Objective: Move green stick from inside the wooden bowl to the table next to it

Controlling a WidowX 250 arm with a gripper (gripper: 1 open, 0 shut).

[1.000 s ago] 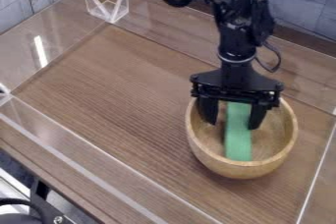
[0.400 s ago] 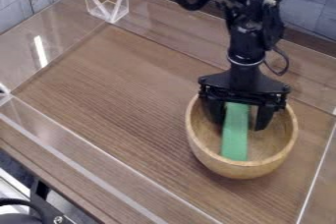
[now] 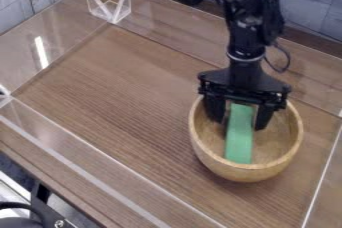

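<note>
Straddling the far end of the green stick [image 3: 239,140], the claw [image 3: 241,114] has its fingers spread wide, one toward ten o'clock and the other toward one o'clock of the wooden bowl [image 3: 203,152], with nothing gripped as far as can be seen. The stick lies inside the bowl, running roughly from twelve to six o'clock, its near end in plain view. Compared with a second ago, it has swung slightly, that near end now a touch nearer seven o'clock, while the claw has stayed open over the same end. So the stick seems free to slide if nudged, and the grasp is still to be made. Closing evenly on both long sides looks like the next need, before a lift over the rim to the bench [image 3: 127,102] at nine o'clock.
</note>
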